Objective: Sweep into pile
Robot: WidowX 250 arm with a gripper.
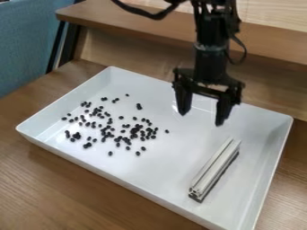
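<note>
My gripper [202, 111] hangs above the back right part of the white tray [162, 175], open, with its two fingers spread wide and nothing between them. Many small dark beans [137, 130] lie scattered over the left and middle of the tray floor, some in loose clusters. On the right side of the tray lies a pale grooved bar with a dark underside [216, 168], slanting from upper right to lower left. The bar is in front of and below the gripper, apart from it, and no beans touch it.
The tray's raised walls surround the beans and bar. It stands on a brown wooden table [72, 184]. Behind it is a raised wooden shelf [144, 27], and a blue-grey surface [30, 40] stands at the far left.
</note>
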